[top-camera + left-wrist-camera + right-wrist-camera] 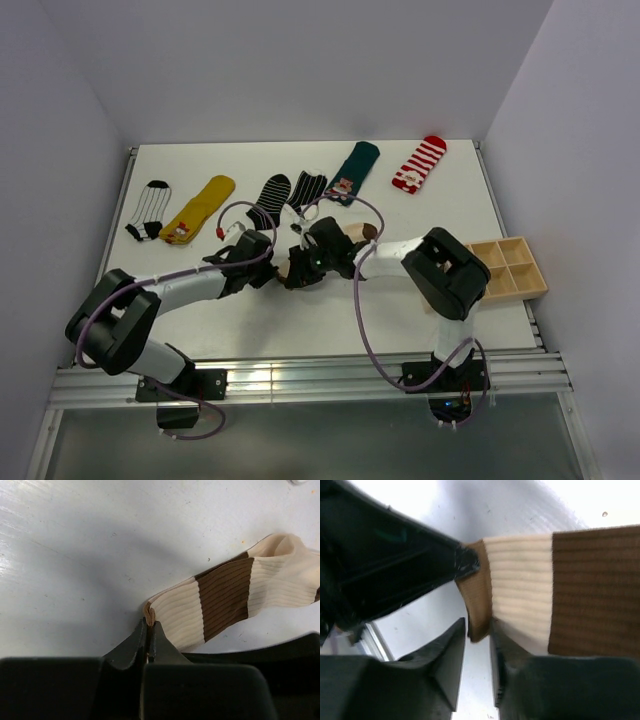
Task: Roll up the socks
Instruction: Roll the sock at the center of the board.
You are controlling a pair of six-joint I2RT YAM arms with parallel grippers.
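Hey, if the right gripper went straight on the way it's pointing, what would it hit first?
The tan cuff of the cream and brown sock, right at the tips of the right gripper. Just past it, probably the left gripper, which is pinching that cuff.

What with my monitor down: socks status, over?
Left pincer shut on cuff of cream-and-brown sock. Right pincer parted around same cuff. Other socks lie apart.

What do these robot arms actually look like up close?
The left arm and right arm have white tubular links, chunky black joints and a looping lilac cable. The left gripper and right gripper are black, with two tapering fingers.
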